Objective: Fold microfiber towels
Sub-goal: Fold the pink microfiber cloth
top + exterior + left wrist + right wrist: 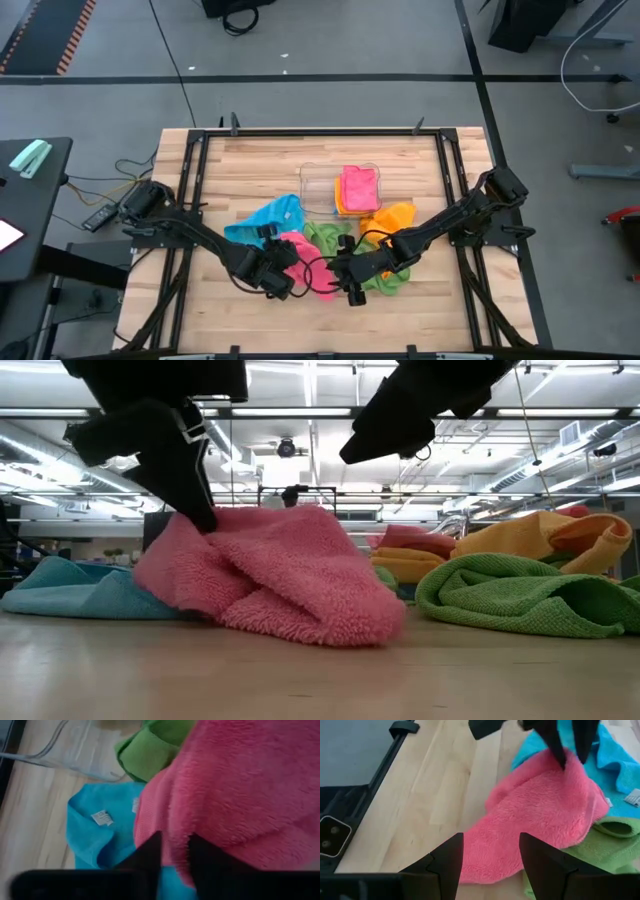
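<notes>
From where I stand, nothing can be read anywhere. One label-like thing is a small white tag (101,818) sewn on the blue towel (95,835), at about nine o'clock from the pink towel (240,795); its print is too small to make out. A second white tag (633,797) shows on the same blue cloth, equally illegible.

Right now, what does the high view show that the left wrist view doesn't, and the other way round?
Only the high view: the folded pink and orange towels in the clear tray, a loose orange towel, and the right gripper open, above the pile. Only the left wrist view: the blue towel's white label, and the left gripper pinching the pink towel's edge. Both: pink, blue and green towels.
</notes>
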You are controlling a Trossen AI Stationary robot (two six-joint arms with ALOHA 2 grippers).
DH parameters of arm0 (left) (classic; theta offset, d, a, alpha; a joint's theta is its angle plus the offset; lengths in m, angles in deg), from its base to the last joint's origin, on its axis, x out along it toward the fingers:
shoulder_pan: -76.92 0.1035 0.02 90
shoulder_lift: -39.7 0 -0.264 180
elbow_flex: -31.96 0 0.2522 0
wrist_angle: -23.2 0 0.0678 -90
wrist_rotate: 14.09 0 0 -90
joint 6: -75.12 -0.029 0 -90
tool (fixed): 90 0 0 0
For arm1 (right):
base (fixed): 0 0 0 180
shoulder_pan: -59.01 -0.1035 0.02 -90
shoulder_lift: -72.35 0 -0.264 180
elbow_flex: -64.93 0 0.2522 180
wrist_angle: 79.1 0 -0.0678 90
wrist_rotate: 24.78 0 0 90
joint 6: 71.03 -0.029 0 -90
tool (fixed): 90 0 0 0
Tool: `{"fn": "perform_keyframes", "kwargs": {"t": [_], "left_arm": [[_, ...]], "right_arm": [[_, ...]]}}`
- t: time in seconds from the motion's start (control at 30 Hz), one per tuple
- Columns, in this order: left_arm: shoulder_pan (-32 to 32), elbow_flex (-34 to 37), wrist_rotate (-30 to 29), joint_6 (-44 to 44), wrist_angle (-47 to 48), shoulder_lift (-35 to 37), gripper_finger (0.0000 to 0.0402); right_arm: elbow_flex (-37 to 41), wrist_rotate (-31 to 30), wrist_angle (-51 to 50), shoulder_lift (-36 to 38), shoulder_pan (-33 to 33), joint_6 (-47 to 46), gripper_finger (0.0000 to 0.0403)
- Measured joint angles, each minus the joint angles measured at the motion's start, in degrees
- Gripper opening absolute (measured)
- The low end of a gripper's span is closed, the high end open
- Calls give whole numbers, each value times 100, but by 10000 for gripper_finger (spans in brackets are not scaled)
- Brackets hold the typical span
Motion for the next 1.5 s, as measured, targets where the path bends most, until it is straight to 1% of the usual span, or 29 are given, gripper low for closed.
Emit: {"fn": "perform_keyframes", "kwargs": {"t": [0.03,0.07,0.1,0.17,0.23,0.37,0.43,0.57,0.63,0.7,0.83,0.97,1.13,1.2,1.3,1.43,1.5], "left_arm": [[-34,-34,4,-62,-17,0,39],[-71,-71,4,-146,-29,0,20],[-105,-99,1,-177,-7,0,15],[-191,-184,-25,-257,131,0,17],[-321,-332,-176,-381,309,0,20],[-653,-583,-550,-1200,418,0,9],[-845,-699,-963,-1693,419,0,10],[-1151,-852,-2076,-2747,337,0,16],[-1237,-855,-2500,-3206,179,0,12],[-1274,-856,-2697,-3538,30,0,8],[-1258,-856,-2748,-4136,-376,0,14],[-1260,-854,-2917,-5099,-1037,0,16],[-1242,-854,-3007,-6098,-1856,0,7],[-1215,-854,-3205,-6375,-2153,0,12],[-1191,-854,-3552,-6792,-2586,2,25],[-1195,-854,-3869,-7343,-3019,2,19],[-1199,-854,-3959,-7364,-3015,2,10]], "right_arm": [[0,0,-5,0,0,35,202],[0,0,-18,0,2,62,202],[0,0,-58,2,6,96,202],[0,0,-215,62,8,130,202],[0,2,-285,168,4,145,202],[0,2,-343,454,4,202,202],[0,0,-334,605,-6,225,202],[-4,19,-161,734,-36,399,202],[-4,24,-82,718,-78,483,202],[-4,-7,13,680,-101,594,202],[-4,-151,259,678,-137,891,202],[-5,-149,616,678,-125,1243,202],[-7,-144,689,673,-80,1596,202],[-7,-126,673,673,-49,1681,202],[-7,126,678,673,-32,1662,202],[-7,901,664,673,-13,1454,202],[-7,1287,649,673,-20,1317,202]]}}
